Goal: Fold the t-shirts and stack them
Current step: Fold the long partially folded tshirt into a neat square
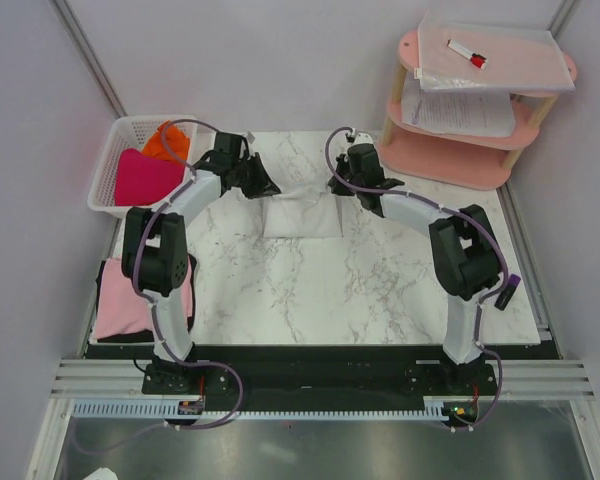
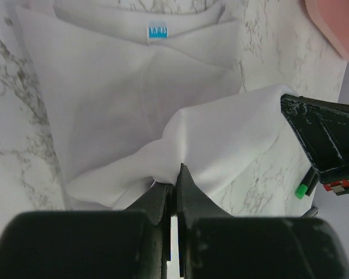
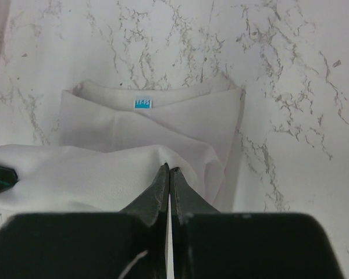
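So the white t-shirt [image 1: 302,215] is being handled at the far middle of the marble table [image 1: 380,290], already down to a smallish rectangle. The edge opposite the blue neck label [image 2: 157,32] is being pinched at two spots. The left gripper [image 2: 175,174] is being pressed fully shut on cloth at one end, and the right gripper [image 3: 167,171] is being pressed shut on it at the other. The two-point hold is probably being used so the flap gets carried over flat and square instead of sagging in the middle. That flap is being held a bit off the layers under it, puffed up in a soft hump between the two claws. The rest is being left flat, with the collar end lying neatly and a diagonal crease showing across it. The cloth is looking thin and floppy, so wrinkles are likely being risked if one side gets pulled ahead. The magenta shirt [image 1: 145,175] and orange shirt [image 1: 165,140] are being left in the white basket [image 1: 105,170], and a pale pink shirt [image 1: 130,300] is sitting folded at the left edge.
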`<state>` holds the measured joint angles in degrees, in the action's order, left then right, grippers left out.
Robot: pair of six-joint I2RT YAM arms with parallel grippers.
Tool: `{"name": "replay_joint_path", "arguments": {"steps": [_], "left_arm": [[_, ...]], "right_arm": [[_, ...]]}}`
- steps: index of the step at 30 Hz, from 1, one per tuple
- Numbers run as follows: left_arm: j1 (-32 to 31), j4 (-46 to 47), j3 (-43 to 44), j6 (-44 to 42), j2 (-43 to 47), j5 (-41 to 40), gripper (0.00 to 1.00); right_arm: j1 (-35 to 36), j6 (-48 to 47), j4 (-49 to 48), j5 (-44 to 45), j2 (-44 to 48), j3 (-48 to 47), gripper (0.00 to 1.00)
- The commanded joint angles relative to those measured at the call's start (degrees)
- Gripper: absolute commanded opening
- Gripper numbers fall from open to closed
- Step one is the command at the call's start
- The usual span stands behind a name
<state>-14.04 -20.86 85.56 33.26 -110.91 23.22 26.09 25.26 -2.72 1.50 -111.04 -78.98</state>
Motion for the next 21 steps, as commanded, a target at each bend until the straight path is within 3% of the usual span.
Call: {"name": "replay_joint_path", "arguments": {"steps": [1, 4, 5, 6, 7, 8, 9, 10, 11, 12, 13, 19, 21], "left_arm": [[2.8, 1.1, 8.2, 0.0, -6.8, 4.9, 0.02], [4.2, -0.9, 15.0, 0.5, -12.8, 5.5, 0.02], [4.5, -1.2, 17.5, 0.7, -14.0, 5.4, 0.1], [4.7, -1.8, 18.8, 0.7, -15.0, 5.2, 0.25], [5.0, -2.2, 20.1, 0.5, -17.0, 5.0, 0.62], [5.0, -2.5, 22.1, 0.0, -17.5, 5.1, 0.88], [5.0, -3.0, 22.6, -1.7, -17.7, 5.3, 1.0], [4.9, -3.1, 22.5, -2.4, -17.1, 4.9, 1.0], [4.9, -3.1, 20.6, -3.1, -14.7, 4.4, 1.0], [4.8, -2.7, 19.1, -4.3, -12.9, 1.9, 1.0], [4.6, -1.7, 15.0, -4.8, -11.2, 1.0, 1.0], [2.3, 5.6, -1.1, -6.8, 3.4, 0.5, 1.0], [0.7, 7.1, -3.8, -6.6, 6.2, 0.5, 1.0]], "right_arm": [[-1.9, 0.7, -2.2, -0.6, -7.1, -7.8, 0.03], [-2.7, 1.2, -4.7, 0.7, -11.5, -11.8, 0.05], [-2.6, 1.0, -4.7, 1.1, -12.8, -13.5, 0.07], [-2.7, 0.6, -4.7, 1.3, -15.5, -16.9, 0.14], [-2.7, -0.5, -4.9, 1.4, -16.6, -18.2, 0.18], [-2.8, -0.6, -5.4, 2.1, -17.3, -19.0, 0.35], [-2.7, -0.6, -6.3, 2.6, -16.8, -18.0, 0.48], [-2.8, -0.7, -7.7, 3.7, -15.7, -16.2, 0.58], [-2.6, -0.7, -11.3, 5.4, -14.2, -14.0, 0.8], [-2.7, -0.9, -13.0, 6.4, -10.4, -9.3, 0.92], [-2.7, -0.8, -15.4, 7.3, -8.3, -7.0, 0.98], [-2.2, 0.2, -15.0, 2.4, 0.4, 1.3, 0.98], [-1.8, 1.3, -14.9, -1.3, 0.4, 2.3, 0.9]]}}
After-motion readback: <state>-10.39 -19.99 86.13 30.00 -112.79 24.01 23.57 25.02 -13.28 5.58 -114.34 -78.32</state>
